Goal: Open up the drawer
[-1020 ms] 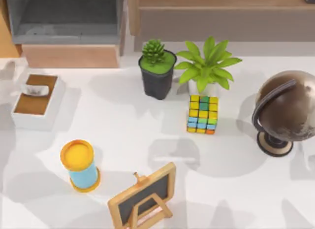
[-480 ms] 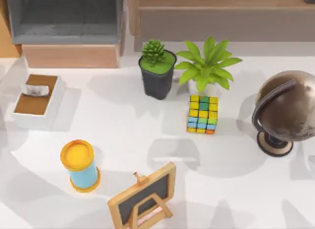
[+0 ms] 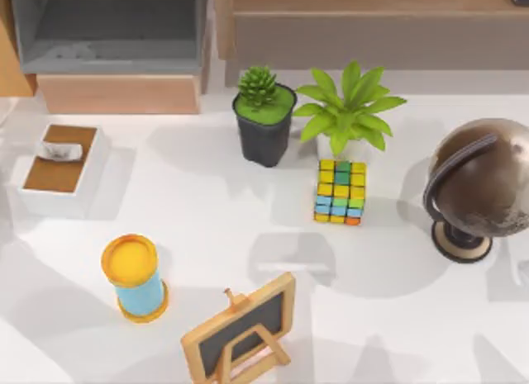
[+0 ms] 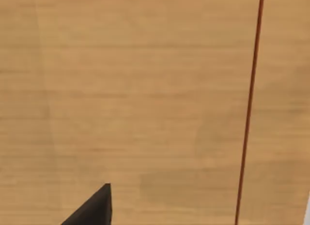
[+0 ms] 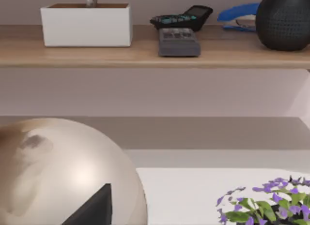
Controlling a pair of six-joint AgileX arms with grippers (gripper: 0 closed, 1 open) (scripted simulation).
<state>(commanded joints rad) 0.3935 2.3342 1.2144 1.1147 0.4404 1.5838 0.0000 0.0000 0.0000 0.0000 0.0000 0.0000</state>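
Left wrist view: drawer [image 4: 145, 89] front close against jaws.

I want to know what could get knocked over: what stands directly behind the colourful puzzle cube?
Behind the puzzle cube stands the leafy green plant; its white pot is mostly hidden by leaves and the cube. The succulent in a black pot is beside it.

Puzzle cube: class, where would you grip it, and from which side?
Probably from above, closing on the flat left and right faces of the puzzle cube: it sits square, and the leafy plant crowds its far side.
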